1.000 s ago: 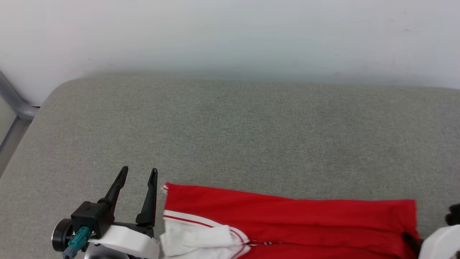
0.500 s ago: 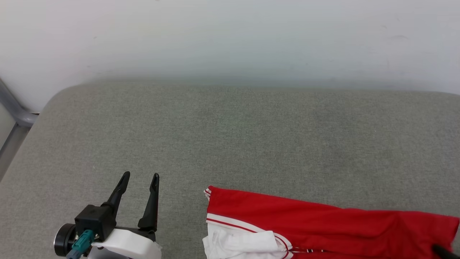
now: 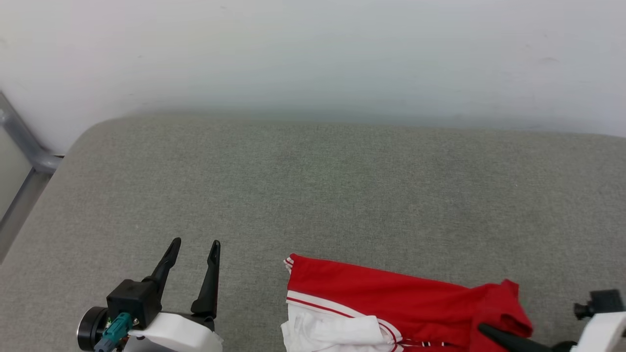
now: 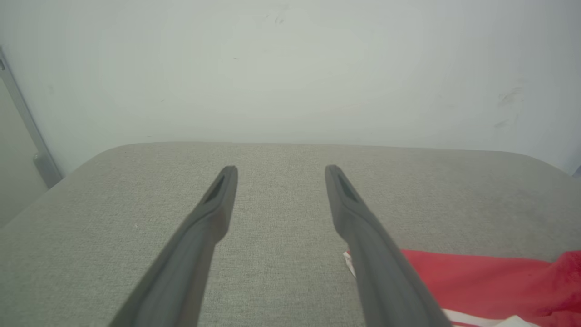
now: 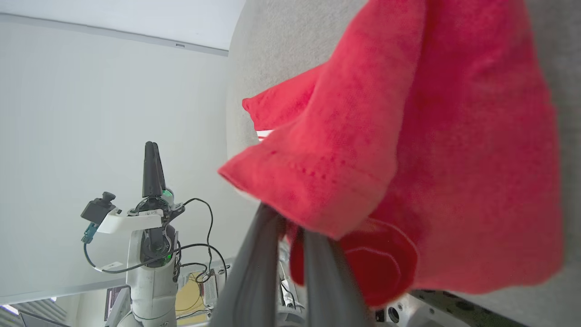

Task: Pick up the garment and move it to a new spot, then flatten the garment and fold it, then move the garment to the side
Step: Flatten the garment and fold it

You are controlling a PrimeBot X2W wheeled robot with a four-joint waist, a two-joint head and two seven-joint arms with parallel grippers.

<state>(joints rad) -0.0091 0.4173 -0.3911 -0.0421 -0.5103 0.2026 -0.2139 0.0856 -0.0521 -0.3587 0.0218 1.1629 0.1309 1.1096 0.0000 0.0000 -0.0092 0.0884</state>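
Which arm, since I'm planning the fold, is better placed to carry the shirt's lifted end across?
Right. The right fingers are shut on the red end of the garment, raised off the cushion. The left fingers stand open, holding nothing, beside the white-sleeve end and apart from it.

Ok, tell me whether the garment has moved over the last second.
Yes. The garment has slid to the robot's right, away from the metal rail at far left, its right end bunched in the right gripper's fingers.
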